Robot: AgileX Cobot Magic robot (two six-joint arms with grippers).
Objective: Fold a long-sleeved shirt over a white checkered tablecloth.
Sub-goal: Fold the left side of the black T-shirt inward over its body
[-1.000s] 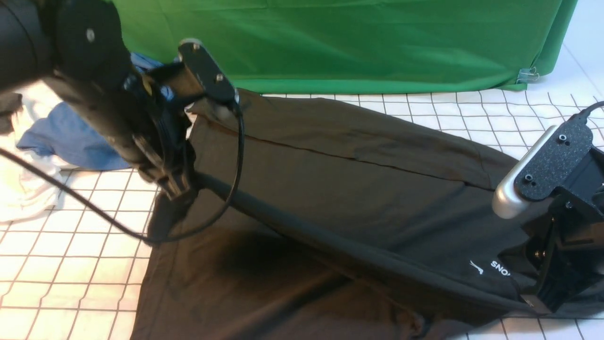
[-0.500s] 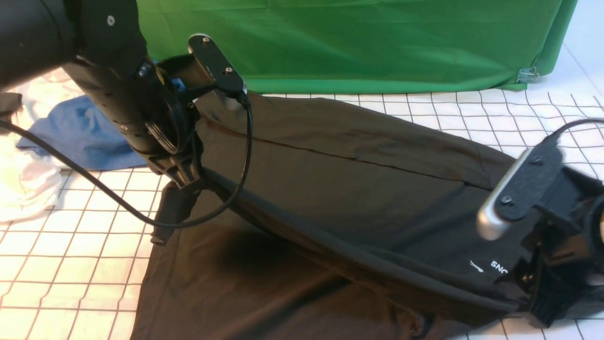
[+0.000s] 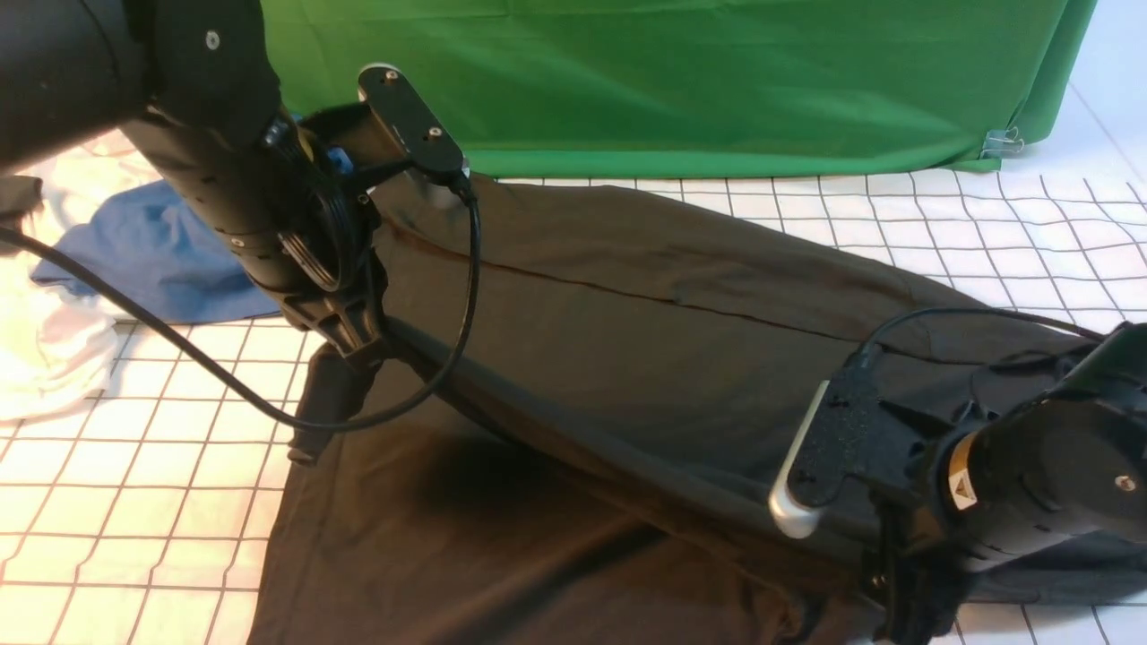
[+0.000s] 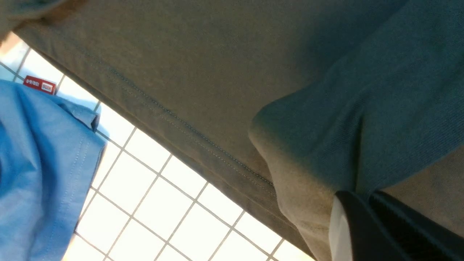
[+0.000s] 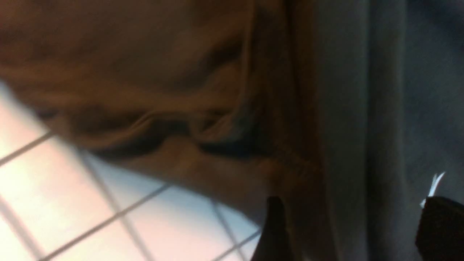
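Observation:
The black long-sleeved shirt (image 3: 645, 349) lies spread over the white checkered tablecloth (image 3: 134, 502). A raised ridge of fabric (image 3: 582, 448) runs across it from one gripper to the other. My left gripper (image 3: 348, 348) is shut on a bunched fold of the shirt near its left edge, and the left wrist view shows the closed fingers (image 4: 366, 221) pinching that fold (image 4: 319, 137). My right gripper (image 3: 905, 587) is low at the shirt's near right edge. In its wrist view the gripper (image 5: 355, 232) is open, with dark shirt fabric (image 5: 344, 108) between the jaws. A sliver of white print (image 5: 433, 185) shows there.
A blue garment (image 3: 143, 251) and a white garment (image 3: 45, 358) lie at the far left on the tablecloth. The blue garment (image 4: 40, 163) has a small red label (image 4: 40, 85) beside it. A green backdrop cloth (image 3: 672, 81) hangs behind. The left arm's cable (image 3: 224, 394) loops over the shirt.
My right arm has swung left and down over the shirt's near right edge, now hiding the chest print in the front view. My left arm shifted slightly with the fold, then held still.

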